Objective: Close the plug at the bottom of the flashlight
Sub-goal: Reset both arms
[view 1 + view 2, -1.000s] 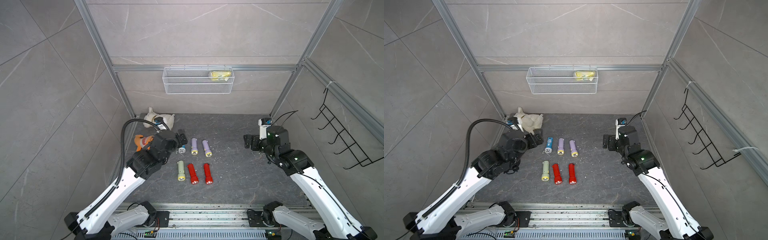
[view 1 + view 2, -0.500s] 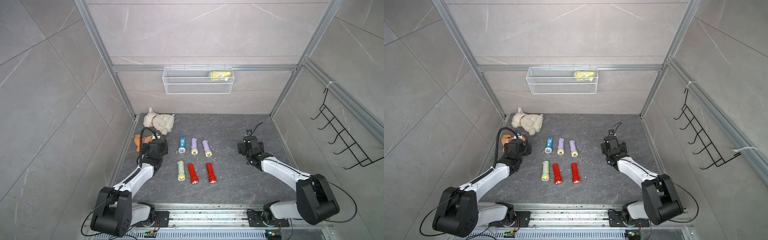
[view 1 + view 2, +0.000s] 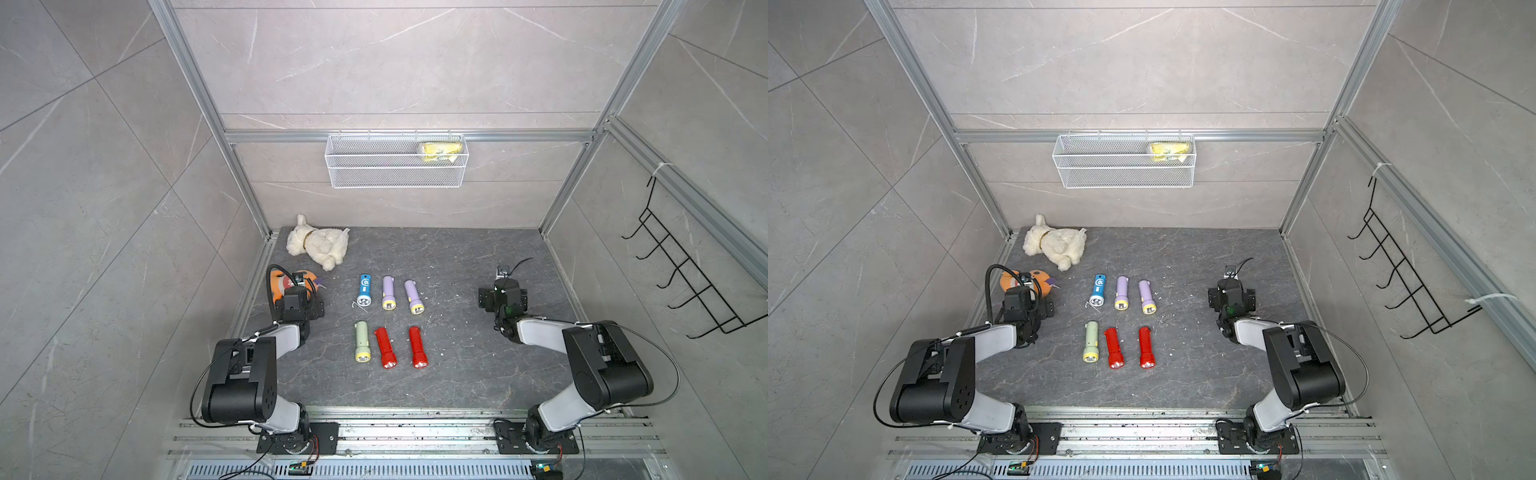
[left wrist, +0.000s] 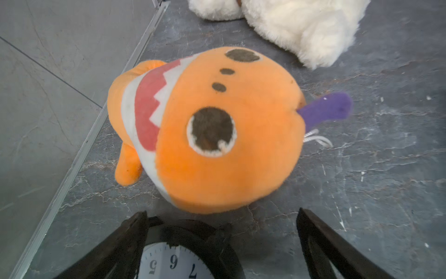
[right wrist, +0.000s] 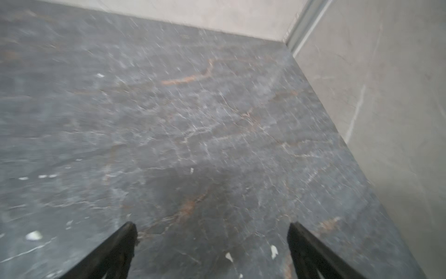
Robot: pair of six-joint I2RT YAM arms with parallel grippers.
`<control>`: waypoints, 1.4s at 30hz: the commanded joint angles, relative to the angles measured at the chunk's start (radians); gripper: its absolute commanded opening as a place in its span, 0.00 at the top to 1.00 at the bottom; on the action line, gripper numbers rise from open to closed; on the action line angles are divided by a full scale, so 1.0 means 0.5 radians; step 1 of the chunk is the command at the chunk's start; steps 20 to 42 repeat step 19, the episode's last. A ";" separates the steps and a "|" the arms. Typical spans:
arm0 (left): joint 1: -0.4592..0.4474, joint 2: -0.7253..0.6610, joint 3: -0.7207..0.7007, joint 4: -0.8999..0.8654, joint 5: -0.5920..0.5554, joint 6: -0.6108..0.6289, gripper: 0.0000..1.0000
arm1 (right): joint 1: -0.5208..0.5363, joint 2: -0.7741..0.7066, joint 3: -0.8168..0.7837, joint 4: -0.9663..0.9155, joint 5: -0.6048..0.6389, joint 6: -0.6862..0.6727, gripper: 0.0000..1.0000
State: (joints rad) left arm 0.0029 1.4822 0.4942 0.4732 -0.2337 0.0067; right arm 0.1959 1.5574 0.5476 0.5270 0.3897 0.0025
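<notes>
Six flashlights [image 3: 1121, 293] lay on the dark stone floor [image 3: 457, 374] in two rows of three, between the two arms and touched by neither. Back row: a blue flashlight [image 3: 364, 289], then two purple flashlights [image 3: 388, 292] [image 3: 413, 296]. Front row: a green flashlight [image 3: 361, 341], then two red flashlights [image 3: 385, 347] [image 3: 417, 347]. All six lay with lens ends toward the mounting rail and tail ends toward the back wall. The tail plugs were too small to judge as open or shut. A thin white cord [image 3: 359, 305] lay by the blue one's lens end.

The left gripper [image 4: 222, 213] stood spread wide and empty, low over the floor just beside an orange stuffed toy [image 4: 217, 132]. A white clock dial [image 4: 173, 263] showed between its fingers in the left wrist view. The right gripper [image 5: 212, 224] was likewise spread wide and empty, over bare floor near the right wall. Both arms were folded low, well apart from the flashlights.

A white stuffed dog [image 3: 318, 245] lay in the back left corner. A wire basket [image 3: 395, 178] hung on the back wall with a yellow item [image 3: 440, 150] at its right end. A black hook rack [image 3: 690, 286] hung on the right wall.
</notes>
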 commanded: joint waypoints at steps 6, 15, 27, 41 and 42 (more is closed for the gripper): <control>0.058 0.042 -0.275 0.780 0.329 0.005 0.00 | -0.100 -0.036 -0.474 0.961 -0.486 -0.053 0.00; 0.062 0.040 -0.269 0.755 0.261 -0.025 0.00 | -0.143 -0.039 -0.422 0.862 -0.721 -0.091 0.00; 0.061 0.038 -0.265 0.749 0.262 -0.025 0.00 | -0.171 -0.039 -0.404 0.842 -0.689 -0.046 0.00; 0.061 0.038 -0.265 0.749 0.262 -0.025 0.00 | -0.171 -0.039 -0.404 0.842 -0.689 -0.046 0.00; 0.061 0.038 -0.265 0.749 0.262 -0.025 0.00 | -0.171 -0.039 -0.404 0.842 -0.689 -0.046 0.00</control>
